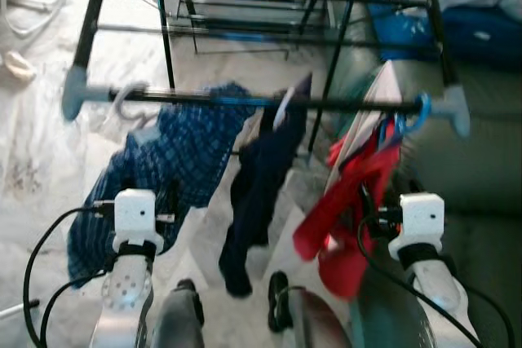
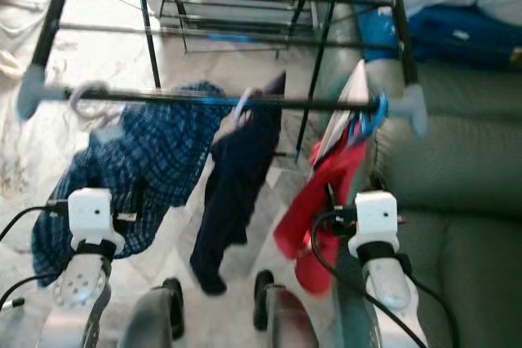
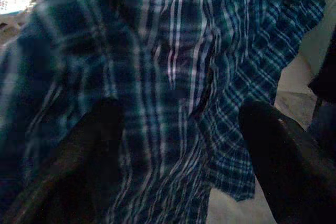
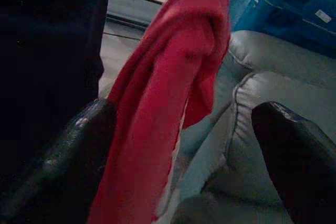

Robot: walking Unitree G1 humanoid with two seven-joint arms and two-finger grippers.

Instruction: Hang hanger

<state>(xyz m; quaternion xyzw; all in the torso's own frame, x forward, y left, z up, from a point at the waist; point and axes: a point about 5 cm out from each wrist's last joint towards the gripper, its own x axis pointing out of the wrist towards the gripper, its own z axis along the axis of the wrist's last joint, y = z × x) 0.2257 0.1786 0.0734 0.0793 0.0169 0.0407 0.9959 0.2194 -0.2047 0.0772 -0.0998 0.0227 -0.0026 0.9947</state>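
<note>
No writing or label can be read anywhere; a pale tag on the blue bag (image 4: pixel 294 9) is too blurred to make out. A black drying rack (image 1: pixel 269 103) stands on the pale floor (image 1: pixel 49 144), its front rail running crosswise from one grey end cap to the other. Three garments hang from that rail. Near its left end a white hanger hook (image 1: pixel 129 102) carries a blue plaid shirt (image 1: pixel 171 169), which spreads down and leftward. Near the rail's middle hangs a dark navy garment (image 1: pixel 257 193), long axis slanting down and to the left. Near the right end a blue hanger (image 1: pixel 412 116) hooks over the rail, its body slanting down and to the left, and bears a red garment (image 1: pixel 347 201) that droops beside a grey-green sofa (image 2: pixel 457 201). The left pincer (image 3: pixel 178 150) is spread wide, its fingers (image 3: pixel 79 166) apart, pointing at the plaid shirt just ahead of it. The right pincer (image 4: pixel 184 156) is likewise wide, fingers (image 4: pixel 299 156) well apart, aimed at the red garment with the sofa cushion behind, holding nothing.
</note>
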